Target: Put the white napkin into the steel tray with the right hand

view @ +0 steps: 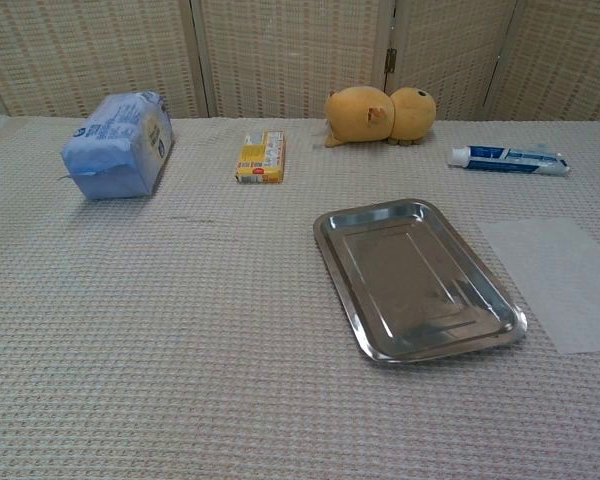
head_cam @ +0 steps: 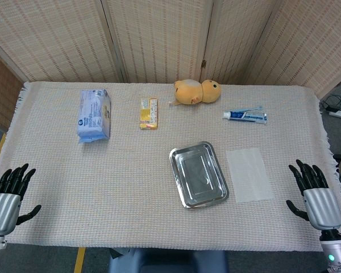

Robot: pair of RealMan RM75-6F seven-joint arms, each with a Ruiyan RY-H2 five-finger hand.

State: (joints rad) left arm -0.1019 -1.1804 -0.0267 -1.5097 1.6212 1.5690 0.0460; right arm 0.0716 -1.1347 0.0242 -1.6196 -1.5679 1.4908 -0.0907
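Left hand (head_cam: 8, 190) hovered above the near left edge of the table (head_cam: 102, 187), fingers spread, holding nothing; parked there, likely because the task gave it no part. It did not show in the chest view.

Far left, a blue pack (head_cam: 94, 115) lay on its side. Next along the far row, a small yellow box (head_cam: 148, 113), then a yellow plush (head_cam: 197, 91) lying against the back edge, then a toothpaste tube (head_cam: 245, 116). All sat well apart from the work area, so probably bystanders.

Tray (head_cam: 198, 173), bare inside, lay near centre, turned slightly off square. Napkin (head_cam: 249, 174) lay flat just beside its right side, not touching as far as the head view showed; the chest view cut off its right edge. No fold or raised corner visible, though the pale cloth made that hard to judge, so picking it up looked fiddly.

Right hand (head_cam: 314, 190) hovered above the near right edge, fingers wide, empty, near the napkin and on its open side. Judged: reach not begun.
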